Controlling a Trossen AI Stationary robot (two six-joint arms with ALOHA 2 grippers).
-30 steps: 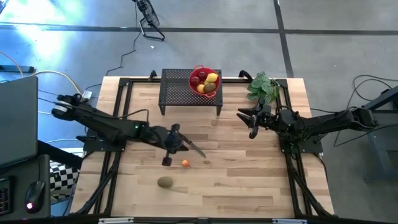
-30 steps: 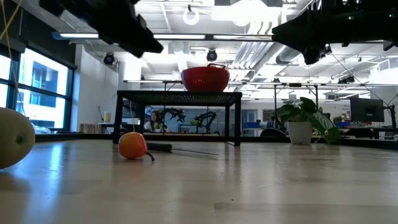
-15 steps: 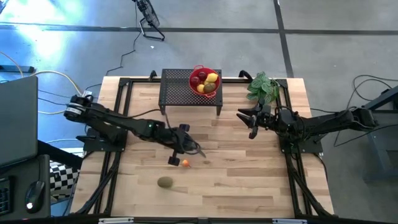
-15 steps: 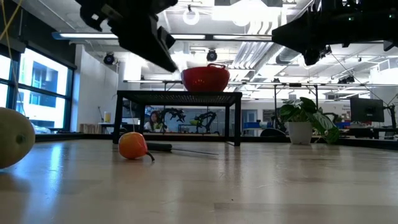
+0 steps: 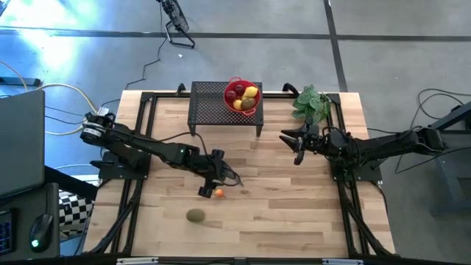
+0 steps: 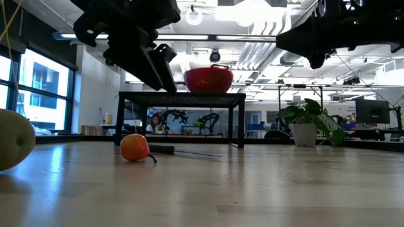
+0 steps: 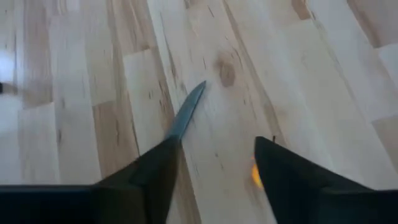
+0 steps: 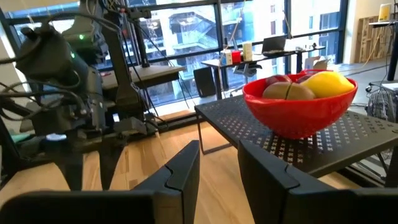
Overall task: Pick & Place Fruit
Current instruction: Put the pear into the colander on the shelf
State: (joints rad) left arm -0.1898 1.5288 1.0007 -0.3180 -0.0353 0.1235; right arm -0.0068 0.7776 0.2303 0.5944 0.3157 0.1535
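Observation:
A tiny orange fruit [image 5: 218, 193] [image 6: 134, 147] and a brown-green kiwi [image 5: 195, 216] [image 6: 12, 139] lie on the wooden table. A red bowl [image 5: 242, 96] [image 8: 298, 112] holding lemons and dark red fruit stands on a black mesh stand [image 5: 221, 107]. My left gripper [image 5: 219, 179] [image 7: 217, 142] hangs open above the table, slanting down, just beside the orange fruit [image 7: 255, 174] and over a knife blade [image 7: 186, 112]. My right gripper [image 5: 292, 146] [image 8: 219, 149] waits open and level at the right, pointing toward the stand.
A slim dark-handled knife [image 6: 170, 150] lies on the table by the orange fruit. A green leafy plant [image 5: 310, 103] stands at the far right corner. Black frame rails [image 5: 136, 184] run along both table sides. Bare wood lies toward the near edge.
My left gripper has moved toward the table's right and near edges, sunk a little and tipped further downward, coming close above the orange fruit. The fruit, the knife and my right arm have stayed where they were.

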